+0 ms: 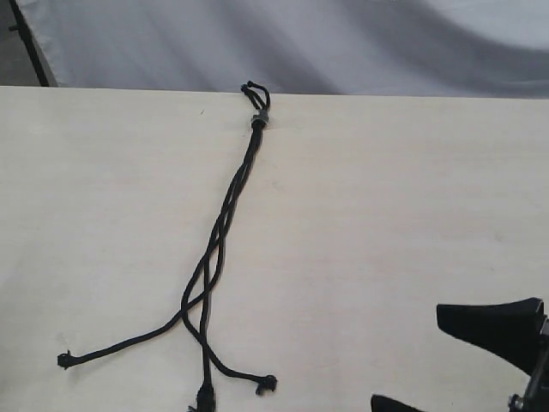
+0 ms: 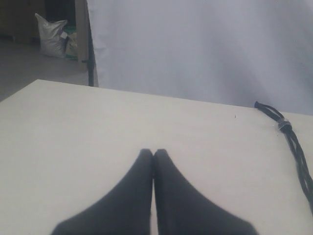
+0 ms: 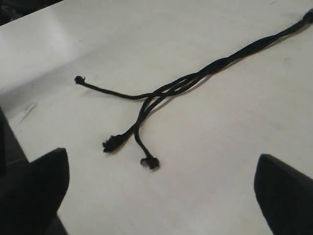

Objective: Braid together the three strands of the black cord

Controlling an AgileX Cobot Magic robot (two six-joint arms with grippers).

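Observation:
The black cord (image 1: pixel 230 202) lies lengthwise on the pale table (image 1: pixel 412 197). Its grey band (image 1: pixel 260 119) and short loops sit at the far edge. Below the band the cord is twisted together, then the three strands fan out. Their knotted tips lie at the left (image 1: pixel 64 360), the middle (image 1: pixel 204 396) and the right (image 1: pixel 267 384). My right gripper (image 1: pixel 407 356) hangs open at the near right, apart from the strands; the right wrist view shows the tips (image 3: pixel 149 162) ahead of its wide-spread fingers (image 3: pixel 41 186). My left gripper (image 2: pixel 154 153) is shut and empty, with the cord (image 2: pixel 295 144) off to its side.
A white cloth backdrop (image 1: pixel 300 43) hangs behind the table's far edge. A thin black pole (image 1: pixel 30 43) stands at the far left corner. A white bag (image 2: pixel 51 36) sits on the floor beyond the table in the left wrist view.

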